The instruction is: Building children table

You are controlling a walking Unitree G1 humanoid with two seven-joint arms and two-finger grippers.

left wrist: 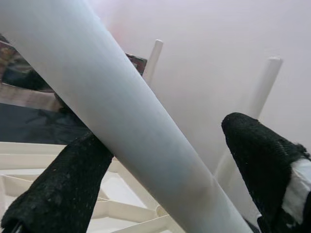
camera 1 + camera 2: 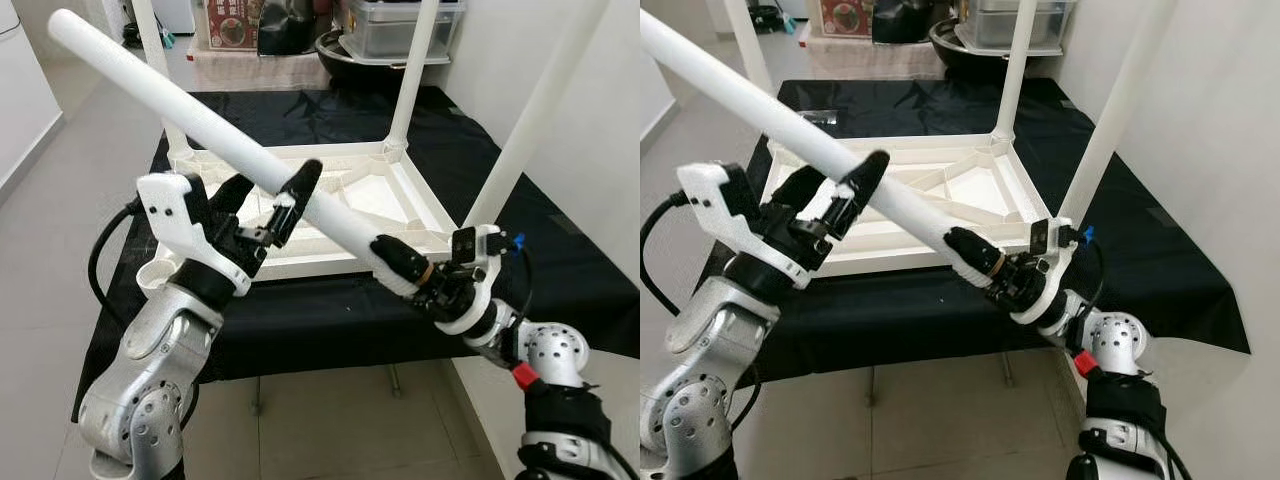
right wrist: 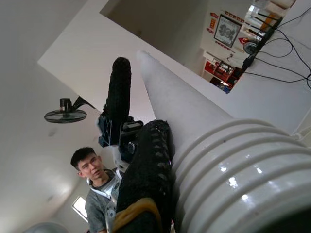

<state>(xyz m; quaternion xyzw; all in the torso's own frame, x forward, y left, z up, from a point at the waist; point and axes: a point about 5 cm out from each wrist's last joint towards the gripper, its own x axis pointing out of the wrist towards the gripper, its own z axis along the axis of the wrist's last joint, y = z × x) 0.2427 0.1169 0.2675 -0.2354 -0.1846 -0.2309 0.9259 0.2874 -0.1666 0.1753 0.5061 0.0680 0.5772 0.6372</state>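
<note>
Leg [image 2: 200,125] fitting underway: right pincer [image 2: 400,262] clamps threaded end, left pincer [image 2: 262,215] wide, cradling shaft. Next: aim thread into tabletop [image 2: 330,262] corner socket.

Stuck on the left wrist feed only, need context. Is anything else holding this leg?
Observer: Yes. The right end effector is clamped on the leg's threaded end.
Operator: How many legs are in already?
Observer: Three fitted legs stand upright in the upturned tabletop.
Operator: Which corner is free?
Observer: The near-left socket, just below the left end effector.
</note>
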